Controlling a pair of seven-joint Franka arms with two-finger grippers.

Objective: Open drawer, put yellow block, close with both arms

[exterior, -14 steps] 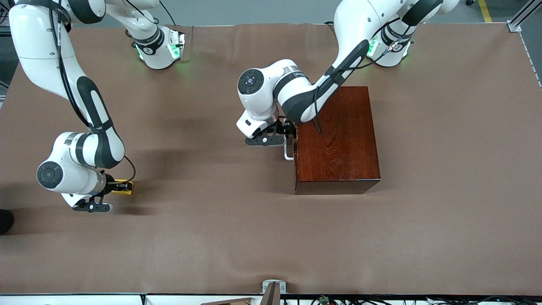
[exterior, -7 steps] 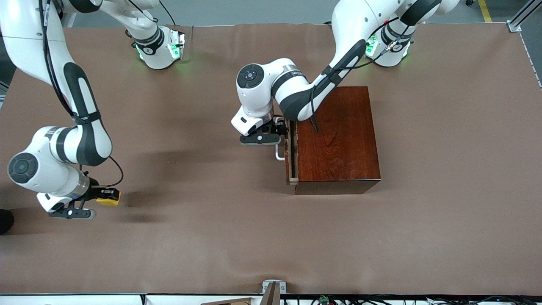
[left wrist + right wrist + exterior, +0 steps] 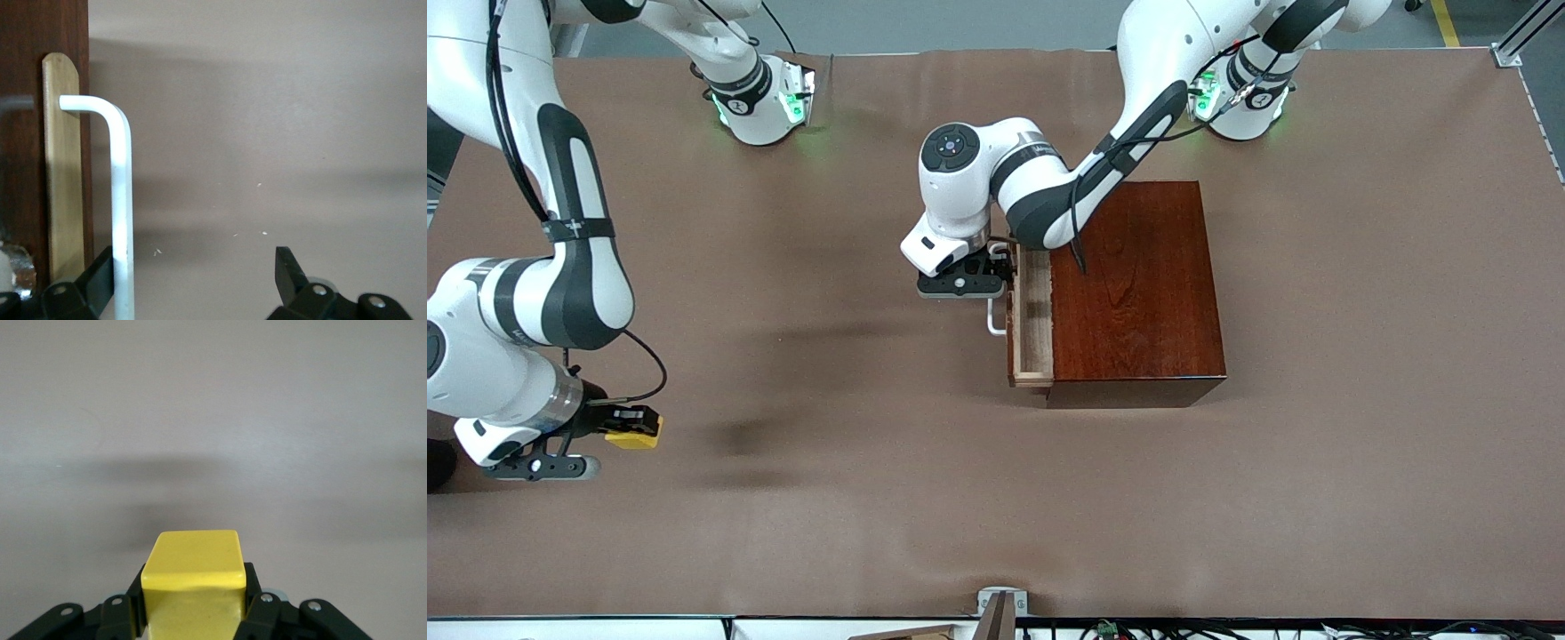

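The dark mahogany box [image 3: 1138, 284] stands on the table, with the drawer [image 3: 1035, 320] pulled partly out and its pale tray showing. My left gripper [image 3: 996, 267] is open at the drawer front. The white bar handle [image 3: 993, 318] runs between the fingers, against one fingertip [image 3: 100, 267], in the left wrist view [image 3: 121, 200]. My right gripper [image 3: 618, 425] is shut on the yellow block [image 3: 637, 435] and holds it above the table at the right arm's end. The block fills the jaws in the right wrist view [image 3: 193, 567].
Brown cloth [image 3: 889, 498] covers the whole table. A small metal bracket [image 3: 1000, 604] sits at the table edge nearest the front camera. The arms' green-lit bases [image 3: 760, 107] stand along the table edge farthest from that camera.
The drawer has slid farther out as my left gripper moved toward the right arm's end. My right gripper has carried the yellow block farther toward the right arm's end of the table.
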